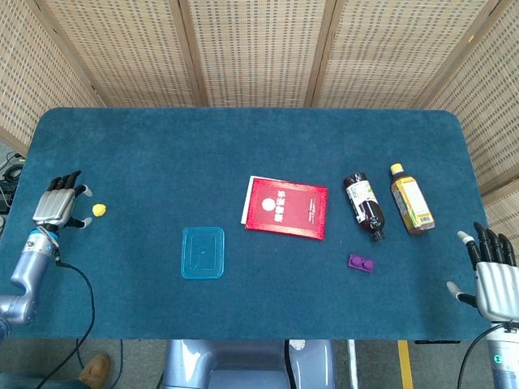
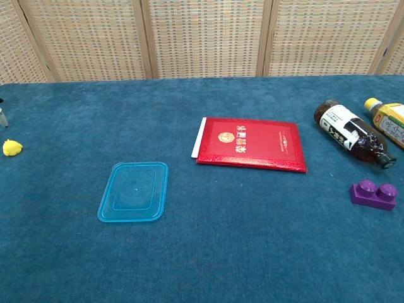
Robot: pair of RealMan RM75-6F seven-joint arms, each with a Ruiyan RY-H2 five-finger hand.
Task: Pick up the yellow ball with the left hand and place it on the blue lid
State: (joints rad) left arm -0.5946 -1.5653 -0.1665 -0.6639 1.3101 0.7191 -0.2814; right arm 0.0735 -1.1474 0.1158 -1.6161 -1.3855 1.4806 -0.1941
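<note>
The small yellow ball (image 1: 99, 210) lies on the blue cloth at the table's left side; it also shows at the left edge of the chest view as the yellow ball (image 2: 12, 148). My left hand (image 1: 59, 203) hovers just left of it, fingers apart, holding nothing and not touching the ball. The clear blue lid (image 1: 203, 252) lies flat to the ball's right and nearer the front edge, seen too as the blue lid (image 2: 134, 191). My right hand (image 1: 491, 271) stays open at the table's front right corner, away from everything.
A red booklet (image 1: 285, 207) lies in the middle. Two bottles, a dark one (image 1: 363, 206) and a yellow-capped one (image 1: 410, 199), lie on their sides at the right. A purple brick (image 1: 362, 262) sits near the front right. Woven screens stand behind the table.
</note>
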